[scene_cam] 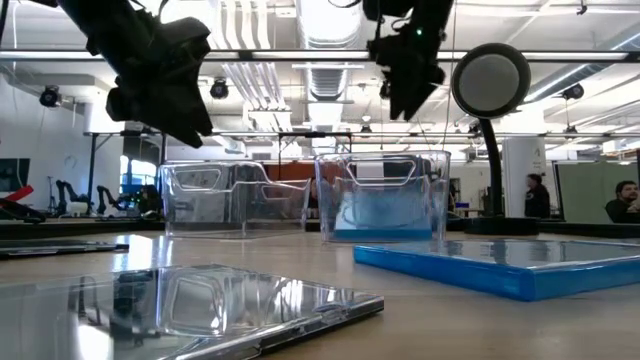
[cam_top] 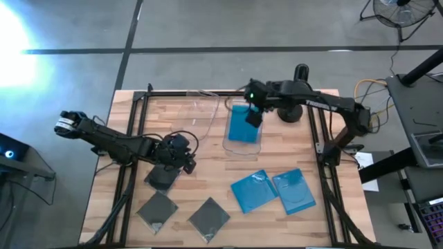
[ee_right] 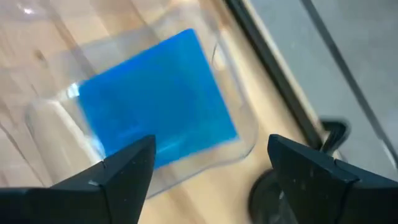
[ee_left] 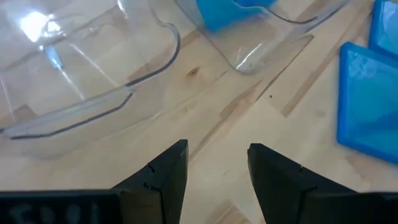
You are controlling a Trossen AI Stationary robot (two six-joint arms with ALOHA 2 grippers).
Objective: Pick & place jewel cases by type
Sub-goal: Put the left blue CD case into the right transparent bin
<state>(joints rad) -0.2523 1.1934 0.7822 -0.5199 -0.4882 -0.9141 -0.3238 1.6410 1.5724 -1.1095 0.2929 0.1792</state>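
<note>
Three dark grey jewel cases lie flat on the table: one [cam_top: 160,178] just beside my left gripper and two [cam_top: 158,209] [cam_top: 209,218] near the front edge. Two blue cases [cam_top: 254,190] [cam_top: 295,190] lie flat at the front right. Another blue case [ee_right: 161,99] lies flat in a clear bin [cam_top: 243,131]. My left gripper [cam_top: 187,159] [ee_left: 217,165] is open and empty, raised above the table. My right gripper [cam_top: 254,119] [ee_right: 211,162] is open and empty, above the bin holding the blue case.
A second clear bin [cam_top: 201,111] stands to the left of the first, with nothing showing in it. A black stand with a round head [cam_top: 291,111] [scene_cam: 490,80] sits at the back right. A black frame [cam_top: 131,138] runs along the table's sides. People show in the room beyond [scene_cam: 620,205].
</note>
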